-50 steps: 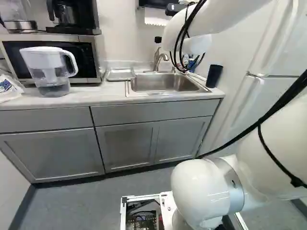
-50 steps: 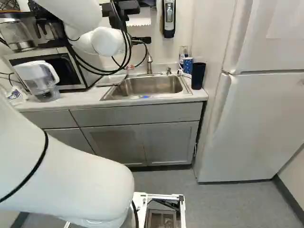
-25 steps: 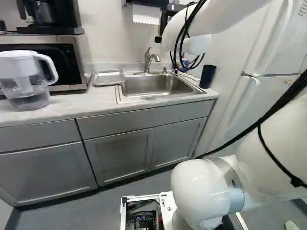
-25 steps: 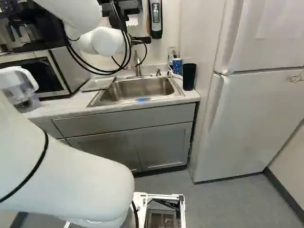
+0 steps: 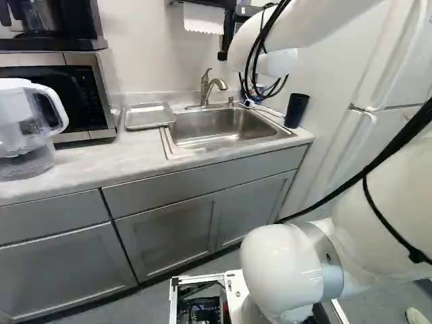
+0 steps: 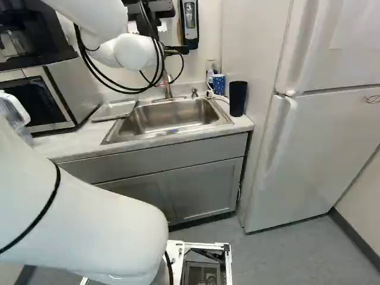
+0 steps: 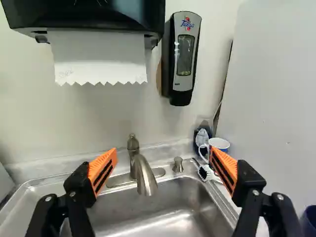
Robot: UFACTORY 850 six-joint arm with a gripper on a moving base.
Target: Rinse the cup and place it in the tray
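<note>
See likely cup point(image 7: 220, 143) ahead of the gripper point(image 7: 163, 156), past one fingertip, ungripped. Stands wide open, grips nothing. Look below for sink point(image 7: 168, 210), low left for tray point(image 5: 148, 117). Judge as approach, before any rinsing; reach forward-right, skirt the faucet point(image 7: 144, 177), close on cup.

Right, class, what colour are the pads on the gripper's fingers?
The gripper has orange pads; the wrist view shows them best.

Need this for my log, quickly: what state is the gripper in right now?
Gripper: open, its two fingers wide apart and holding nothing.
</note>
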